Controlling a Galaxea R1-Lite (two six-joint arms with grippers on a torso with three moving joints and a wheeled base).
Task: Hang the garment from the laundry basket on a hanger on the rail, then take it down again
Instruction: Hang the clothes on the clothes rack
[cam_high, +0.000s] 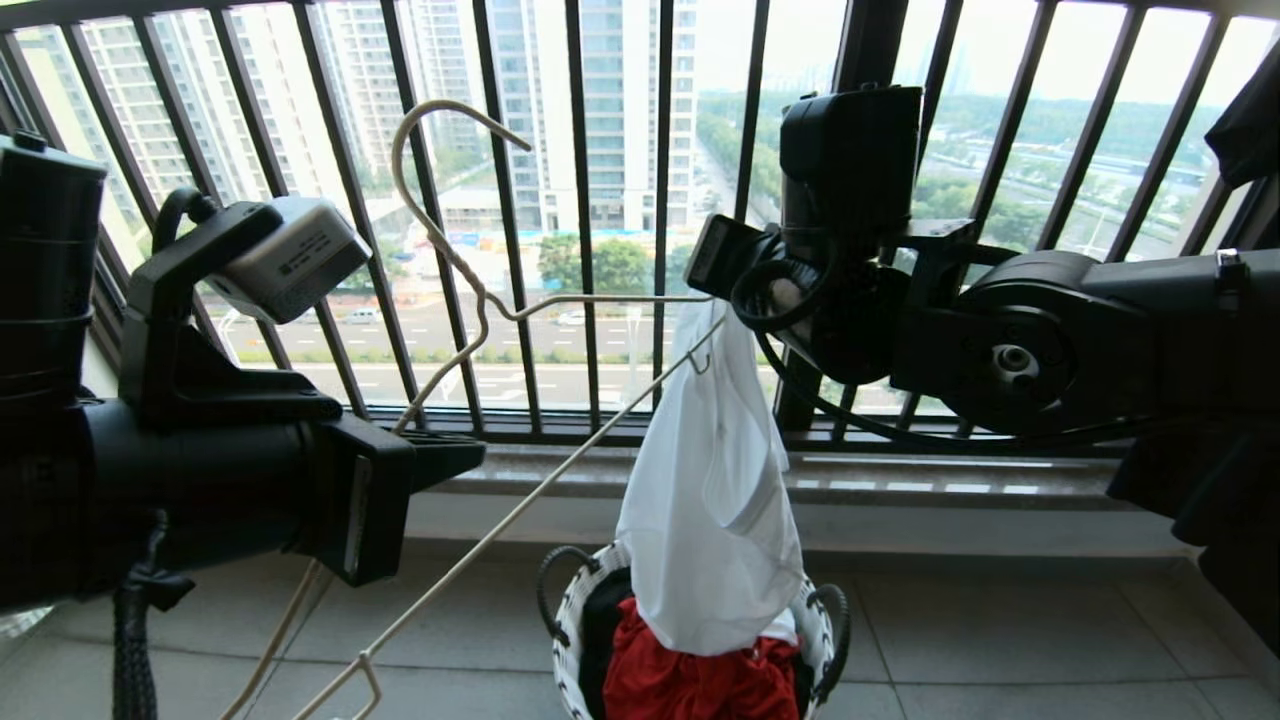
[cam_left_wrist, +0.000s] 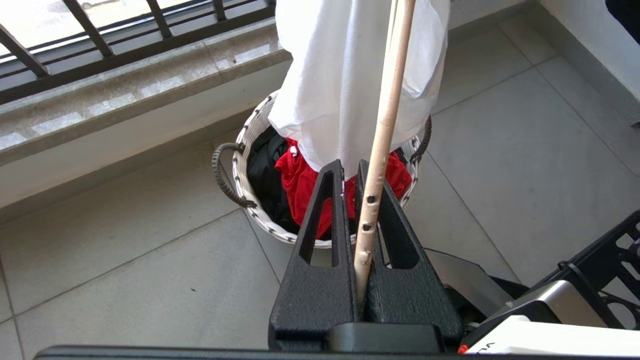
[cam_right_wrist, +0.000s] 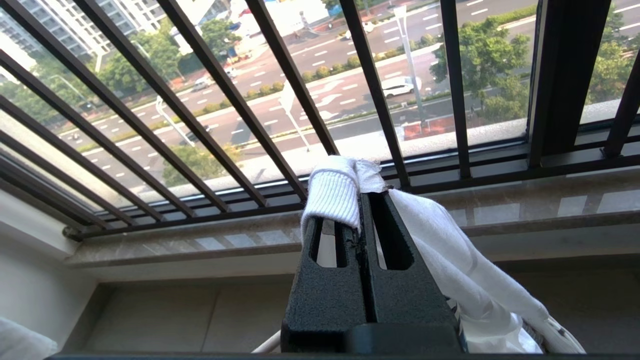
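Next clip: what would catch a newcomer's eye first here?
The white T-shirt dangling from the right gripper, shut on its ribbed collar, above the laundry basket with red fabric inside. Beside it, the left gripper clamps a cream wire hanger before the window railing.

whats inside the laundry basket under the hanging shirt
Inside the laundry basket lie a red garment and a black garment. The white T-shirt hanging above covers the far side, so anything there is hidden.
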